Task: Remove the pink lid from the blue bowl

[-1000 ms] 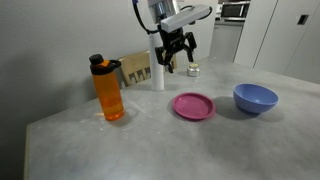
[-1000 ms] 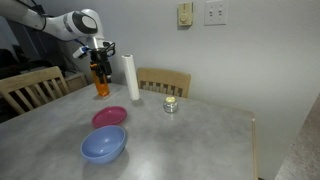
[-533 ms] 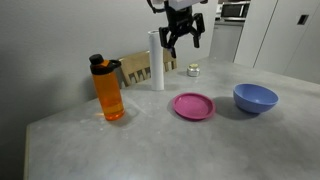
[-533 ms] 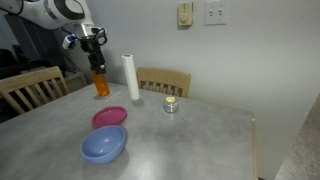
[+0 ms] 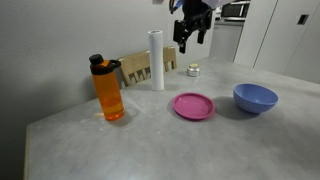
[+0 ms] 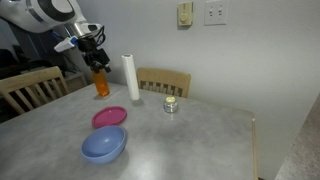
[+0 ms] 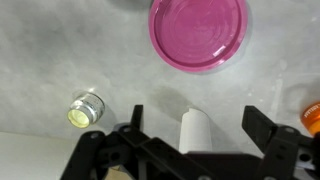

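Observation:
The pink lid [image 5: 193,105] lies flat on the grey table, beside the blue bowl [image 5: 255,97] and apart from it. Both also show in an exterior view, the lid [image 6: 110,117] behind the bowl [image 6: 103,146]. In the wrist view the lid [image 7: 198,32] sits at the top; the bowl is out of view there. My gripper [image 5: 193,30] is open and empty, high above the back of the table, in front of the white cylinder [image 7: 193,130]. It also shows in an exterior view [image 6: 91,47].
An orange bottle [image 5: 108,90] stands at one side. A tall white cylinder [image 5: 157,60] stands at the back by a wooden chair [image 6: 163,82]. A small silver-white tin [image 5: 193,70] sits behind the lid. The table edge [image 6: 255,150] runs near the wall.
My gripper has risen steadily, away from the table, staying open and empty. The lid and bowl have not moved.

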You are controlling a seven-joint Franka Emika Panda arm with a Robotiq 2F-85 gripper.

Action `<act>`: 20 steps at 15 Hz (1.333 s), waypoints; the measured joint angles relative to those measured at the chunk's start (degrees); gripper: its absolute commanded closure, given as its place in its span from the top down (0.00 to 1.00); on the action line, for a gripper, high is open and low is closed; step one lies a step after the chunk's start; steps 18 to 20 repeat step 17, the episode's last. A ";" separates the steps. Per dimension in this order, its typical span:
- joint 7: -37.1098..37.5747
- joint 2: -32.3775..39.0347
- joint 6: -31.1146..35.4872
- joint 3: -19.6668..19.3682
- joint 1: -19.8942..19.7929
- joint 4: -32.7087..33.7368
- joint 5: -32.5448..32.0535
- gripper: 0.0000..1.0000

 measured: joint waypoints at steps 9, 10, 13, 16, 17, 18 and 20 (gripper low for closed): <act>-17.84 -8.89 20.56 2.41 -8.07 -22.39 7.99 1.00; -17.84 -9.12 20.56 2.63 -8.07 -22.49 8.01 1.00; -17.84 -9.19 20.56 2.90 -8.07 -22.50 8.04 1.00; -17.84 -9.19 20.56 2.90 -8.07 -22.50 8.04 1.00; -17.84 -9.19 20.56 2.90 -8.07 -22.50 8.04 1.00; -17.84 -9.19 20.56 2.90 -8.07 -22.50 8.04 1.00; -17.84 -9.19 20.56 2.90 -8.07 -22.50 8.04 1.00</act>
